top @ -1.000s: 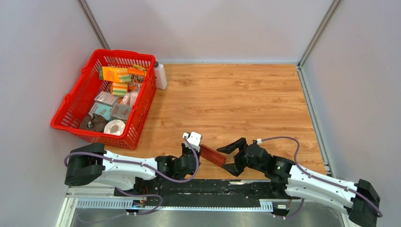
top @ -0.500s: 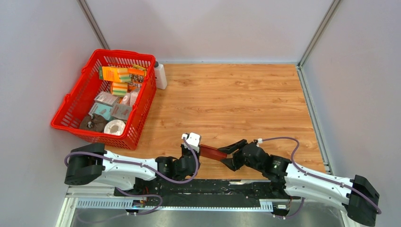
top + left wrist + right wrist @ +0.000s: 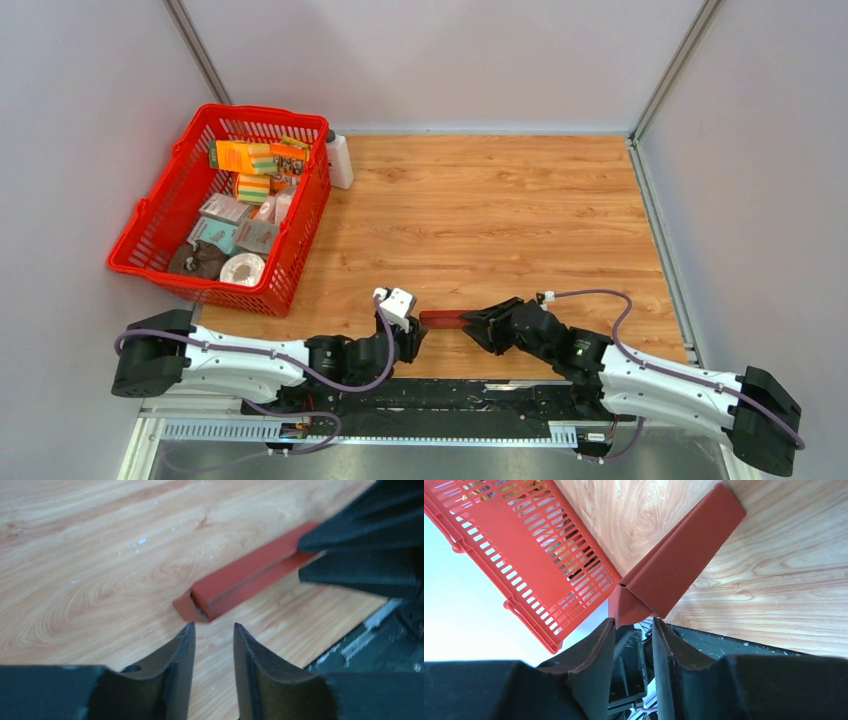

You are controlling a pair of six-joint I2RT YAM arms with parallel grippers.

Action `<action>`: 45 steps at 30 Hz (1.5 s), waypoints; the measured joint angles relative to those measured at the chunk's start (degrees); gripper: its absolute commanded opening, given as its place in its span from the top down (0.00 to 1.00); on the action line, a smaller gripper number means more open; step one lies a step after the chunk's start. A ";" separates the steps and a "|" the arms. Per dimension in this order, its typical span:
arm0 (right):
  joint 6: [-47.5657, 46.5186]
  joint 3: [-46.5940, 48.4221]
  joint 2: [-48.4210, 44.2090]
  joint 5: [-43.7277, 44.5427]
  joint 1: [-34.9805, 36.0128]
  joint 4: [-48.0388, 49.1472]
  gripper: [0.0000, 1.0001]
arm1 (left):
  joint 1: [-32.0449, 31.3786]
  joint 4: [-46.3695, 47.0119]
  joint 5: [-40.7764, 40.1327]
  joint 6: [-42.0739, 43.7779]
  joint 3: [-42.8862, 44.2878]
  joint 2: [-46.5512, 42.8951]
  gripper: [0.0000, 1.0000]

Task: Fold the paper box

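Observation:
The paper box [image 3: 443,319] is a narrow dark red cardboard tube, held level just above the wooden table near its front edge. My right gripper [image 3: 482,323] is shut on its right end; in the right wrist view the box [image 3: 679,565] runs away from the gripper [image 3: 634,623], its near end pinched at the fingertips. My left gripper [image 3: 412,337] stands open just left of the box. In the left wrist view the box's open end [image 3: 240,580] hangs just beyond the gripper [image 3: 214,630], with nothing between the fingers.
A big red mesh basket [image 3: 150,225] full of packages stands at the back left, with a white bottle [image 3: 340,160] beside it. Grey walls close in the table on three sides. A dark rail [image 3: 450,392] runs along the front edge.
My left gripper has let go of the box and drawn back to the left. The right gripper has closed on the box's right end, and the box has swung from tilted to level.

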 measured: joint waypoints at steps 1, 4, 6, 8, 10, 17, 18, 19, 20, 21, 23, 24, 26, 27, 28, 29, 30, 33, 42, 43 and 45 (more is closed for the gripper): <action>0.02 -0.15 0.00 0.17 0.00 0.42 0.66 | -0.02 -1.16 1.29 0.17 -0.59 -1.33 0.51; 0.15 -0.72 0.00 0.68 0.00 1.38 0.66 | 0.02 -7.63 5.31 0.35 -1.55 -7.26 0.46; 0.15 -0.90 0.28 1.20 0.00 1.90 0.66 | 0.46 -10.78 7.10 0.26 -1.49 -11.47 0.41; 0.17 -0.90 1.01 1.79 0.00 2.49 0.66 | 2.34 -14.21 10.25 0.33 -1.25 -16.37 0.41; 0.20 -0.90 1.81 2.23 -0.07 3.26 0.70 | 5.75 -16.20 13.40 0.31 -0.72 -19.43 0.43; 0.42 -1.25 3.37 2.82 -0.79 5.27 0.86 | 20.02 -17.55 26.08 0.28 4.59 -16.96 0.57; 0.42 -1.40 3.43 2.91 -0.96 5.60 0.88 | 21.57 -16.81 27.91 0.37 5.42 -15.19 0.60; 0.44 -1.55 3.50 2.95 -1.11 5.84 0.91 | 22.27 -16.00 29.05 0.44 5.95 -13.40 0.61; 0.46 -1.70 3.50 2.95 -1.27 6.03 0.92 | 22.77 -15.17 30.62 0.55 6.69 -10.99 0.62; 0.52 -1.86 3.52 2.97 -1.40 6.19 0.93 | 22.95 -14.23 32.04 0.66 7.34 -8.74 0.65; 0.59 -2.32 3.58 2.97 -1.88 6.71 0.94 | 22.97 -12.13 34.32 0.94 8.37 -4.15 0.65; 0.59 -2.60 3.58 2.97 -2.12 7.15 0.94 | 22.99 -11.15 35.28 1.01 8.68 -2.14 0.66; 0.50 -2.82 3.58 2.97 -2.45 7.61 0.96 | 23.10 -9.27 36.48 1.20 8.87 1.18 0.68; 0.44 -3.04 3.56 2.97 -2.64 7.93 0.97 | 23.21 -8.59 36.74 1.22 8.87 2.43 0.69; 0.31 -3.28 3.52 2.99 -2.82 8.22 0.99 | 23.34 -7.80 36.92 1.20 8.87 3.34 0.69; 0.11 -3.52 3.41 3.02 -3.13 8.61 0.99 | 23.41 -6.91 36.94 1.20 8.87 3.91 0.70; -0.02 -3.69 3.37 2.99 -3.39 8.92 1.00 | 23.54 -6.12 36.83 1.18 8.94 4.55 0.71; -0.35 -4.31 3.37 2.99 -4.04 9.99 1.00 | 23.89 -5.07 36.41 0.92 8.98 6.27 0.74; -7.48 -8.83 1.88 2.25 -5.27 0.02 0.65 | 24.41 -5.86 36.06 -1.57 4.48 9.44 0.71; -10.27 -8.17 0.50 2.16 -5.29 -2.05 0.56 | 24.41 -5.95 36.48 -1.51 3.39 8.39 0.68; -17.59 -4.74 -2.16 2.58 -5.40 -6.75 0.43 | 24.20 -6.97 37.33 -1.11 1.66 4.72 0.52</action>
